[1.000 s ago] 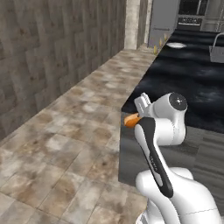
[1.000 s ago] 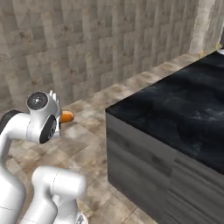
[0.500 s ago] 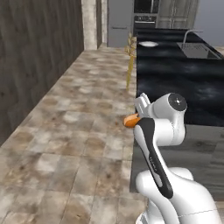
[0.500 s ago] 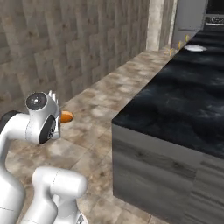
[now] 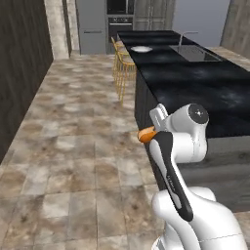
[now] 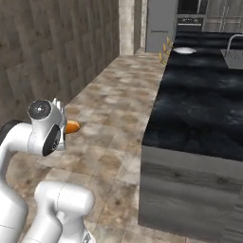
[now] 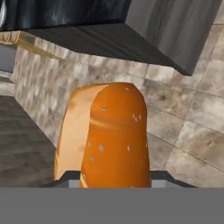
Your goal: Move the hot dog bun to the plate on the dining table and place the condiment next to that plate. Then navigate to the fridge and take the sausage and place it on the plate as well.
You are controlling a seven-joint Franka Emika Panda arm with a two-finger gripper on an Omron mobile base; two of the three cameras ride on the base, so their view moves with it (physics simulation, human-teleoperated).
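Note:
My gripper (image 5: 152,131) (image 6: 64,125) (image 7: 113,177) is shut on the hot dog bun (image 5: 145,135) (image 6: 72,126) (image 7: 109,135), an orange-tan roll held out in front of the arm, over the floor beside the near corner of the dining table (image 5: 195,83) (image 6: 199,95). The table is a long island with a black marble top and grey wood sides. The plate (image 5: 141,49) (image 6: 184,50) lies at its far end, well away from the gripper. The tall grey fridge (image 5: 91,27) (image 6: 160,23) stands at the back of the room. The condiment and the sausage are out of view.
A sink with a faucet (image 5: 191,49) (image 6: 233,52) is set into the island past the middle. Yellow stools (image 5: 122,68) (image 6: 165,52) line its left side. A black wall oven (image 5: 120,19) is beside the fridge. A dark wood wall (image 5: 19,73) bounds the tiled floor (image 5: 78,146).
The whole picture has shifted: the base has turned and driven, so the island now runs straight ahead on the right. The arm keeps the same pose with the bun held.

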